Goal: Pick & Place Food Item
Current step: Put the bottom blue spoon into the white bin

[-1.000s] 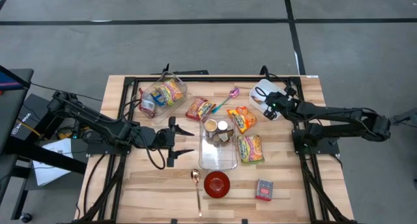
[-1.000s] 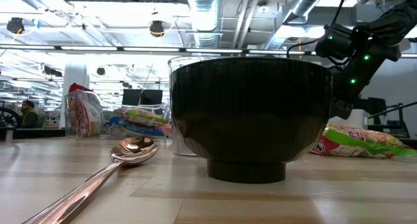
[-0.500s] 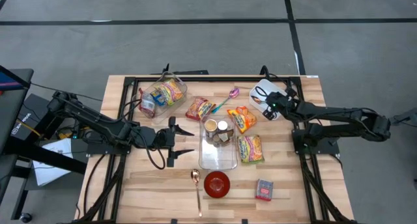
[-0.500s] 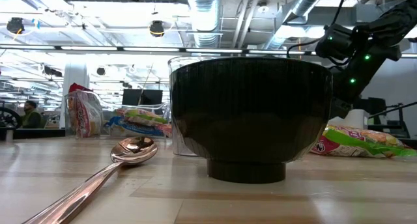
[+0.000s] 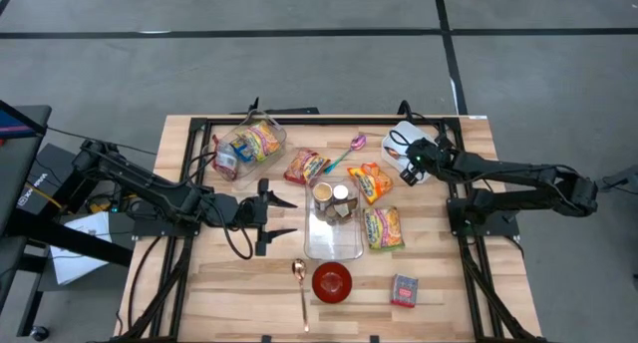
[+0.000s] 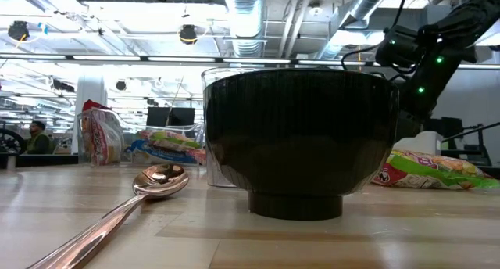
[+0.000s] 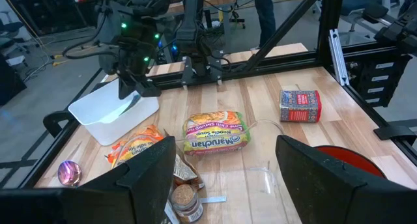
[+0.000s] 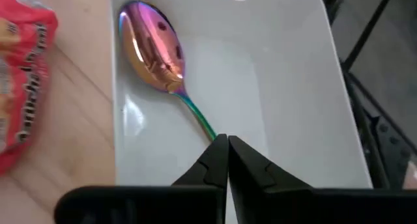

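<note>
"Maruchan" noodle packet [image 7: 216,135] beside container [image 7: 260,178].

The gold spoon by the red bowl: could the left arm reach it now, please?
Probably yes: the open left gripper hovers close by, with bare table between it and the gold spoon.

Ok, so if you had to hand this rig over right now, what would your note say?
Right gripper: jaws shut on the handle of the iridescent spoon, whose bowl lies in the white tray.
Left gripper: jaws open, holding nothing, beside the clear container.
Food: noodle packet, orange packet and red packet lie on the table, none gripped.
Done: nothing I can confirm.
Left: pick and place a food item.
</note>
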Controlling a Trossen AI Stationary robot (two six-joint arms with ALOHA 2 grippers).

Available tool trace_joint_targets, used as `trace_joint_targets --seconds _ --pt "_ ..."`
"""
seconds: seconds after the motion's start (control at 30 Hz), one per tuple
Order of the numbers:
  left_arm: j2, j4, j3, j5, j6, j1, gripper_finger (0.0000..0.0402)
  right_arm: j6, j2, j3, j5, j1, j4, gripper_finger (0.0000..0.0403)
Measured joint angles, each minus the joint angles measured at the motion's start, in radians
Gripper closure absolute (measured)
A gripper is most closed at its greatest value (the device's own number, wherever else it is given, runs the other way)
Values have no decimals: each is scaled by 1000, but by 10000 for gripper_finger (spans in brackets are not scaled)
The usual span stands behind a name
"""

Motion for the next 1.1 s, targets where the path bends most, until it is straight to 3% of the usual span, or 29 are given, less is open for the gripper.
trace_joint_targets --seconds 0.1,0.5,0.87,1.1 --pt "0 0 0 0 0 0 144 8 0 4 -31 0 -12 402" --pt "0 0 0 0 0 0 144 46 0 8 18 -9 -33 402" --pt "0 0 0 0 0 0 144 147 0 166 34 101 -271 403" --pt "0 -5 0 0 -15 0 144 158 9 223 -17 94 -363 403"
